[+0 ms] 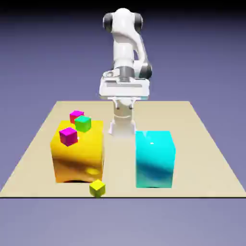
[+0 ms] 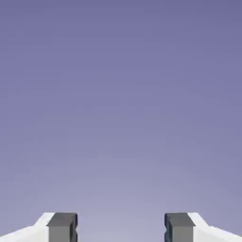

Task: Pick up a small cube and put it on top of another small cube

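Gripper (image 2: 121, 229): spread wide, nothing between the fingers — only blue-violet backdrop ahead in the hand view.
Yellow cube (image 1: 97, 188): on the table (image 1: 211, 158) at the near edge, just off the orange block's (image 1: 78, 153) 5 o'clock corner.
Hot-pink cube (image 1: 76, 116): at the orange block's far edge, touching the green cube (image 1: 82, 123) at its 11 o'clock.
Magenta cube (image 1: 68, 136): atop the orange block, at 7 o'clock from the green cube.
Cyan block (image 1: 154, 158): at 3 o'clock from the orange block — well apart.
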